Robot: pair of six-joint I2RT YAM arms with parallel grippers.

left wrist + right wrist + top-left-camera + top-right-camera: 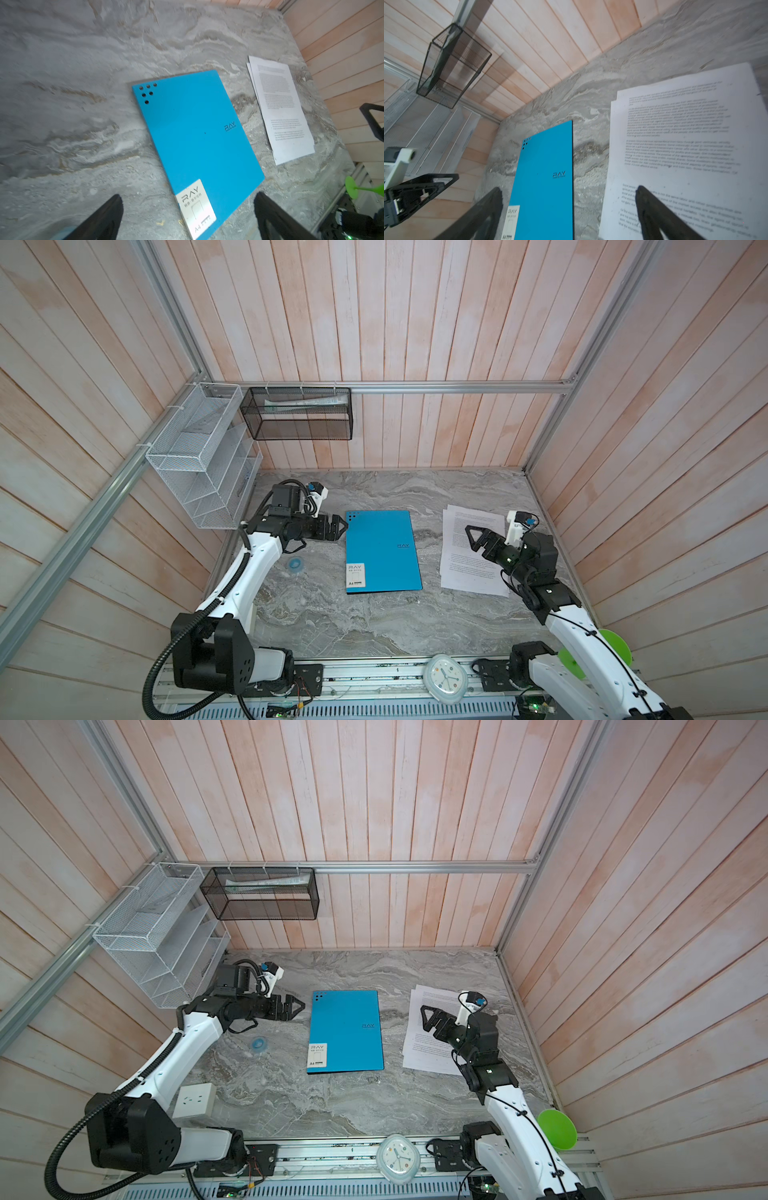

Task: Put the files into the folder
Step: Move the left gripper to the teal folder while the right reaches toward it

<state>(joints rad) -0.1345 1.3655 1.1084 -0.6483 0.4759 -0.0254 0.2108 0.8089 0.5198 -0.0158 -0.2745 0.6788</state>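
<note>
The blue folder (380,551) (345,1031) lies closed and flat mid-table, its white "RAY" label at the near left corner; it also shows in the wrist views (197,135) (548,176). The files (465,556) (428,1048) (280,108) (685,145), a thin stack of printed white sheets, lie flat to its right. My left gripper (343,526) (300,1006) (188,199) hovers open just left of the folder's far left corner, holding nothing. Above the files, my right gripper (471,537) (426,1017) (569,193) hangs open and empty.
A white wire-mesh rack (203,456) and a black mesh basket (299,412) hang on the walls at back left. A small blue ring (296,563) lies left of the folder. A white clock (444,676) and a green disc (557,1129) sit at the front rail.
</note>
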